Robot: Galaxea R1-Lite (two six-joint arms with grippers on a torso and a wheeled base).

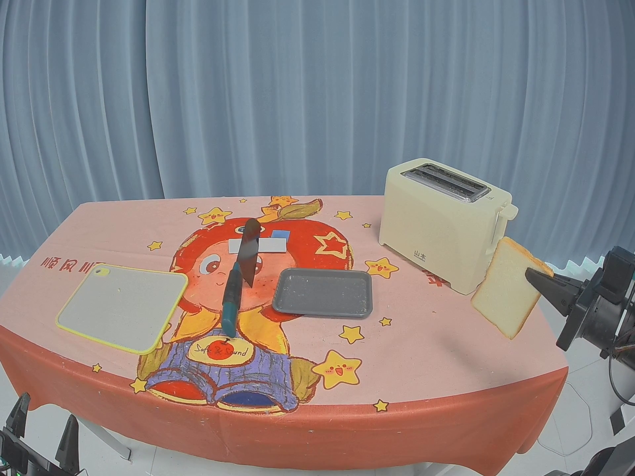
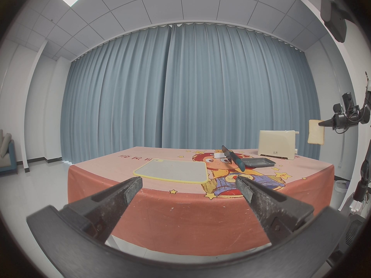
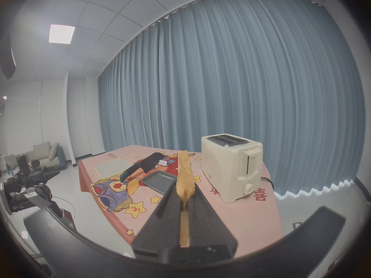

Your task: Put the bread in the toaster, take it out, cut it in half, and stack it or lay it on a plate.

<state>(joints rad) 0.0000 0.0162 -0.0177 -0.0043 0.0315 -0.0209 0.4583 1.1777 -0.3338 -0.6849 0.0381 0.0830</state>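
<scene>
Bread (image 1: pixel 508 287) hung pinched in the right gripper (image 1: pixel 532 276) at the frame's right edge. The toaster (image 1: pixel 443 223) slots lay up-left of it. The left gripper (image 2: pixel 189 186) gaped wide.

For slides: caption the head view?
Right gripper holds bread beside the toaster; knife, tray, cutting board on table.

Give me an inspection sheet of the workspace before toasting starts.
Surface: table, printed cloth, lying flat.
Job's things: bread held in the air by right end effector, beside toaster; no bread in the slots; knife tilted, blade end raised, between cutting board and grey tray, both bare.
Clutter: white block and blue block behind knife.
End effectors: right shut on bread; left end effector open, low before the table's front.
Cables: toaster cord behind toaster.
Surroundings: blue curtain; sofa.
</scene>
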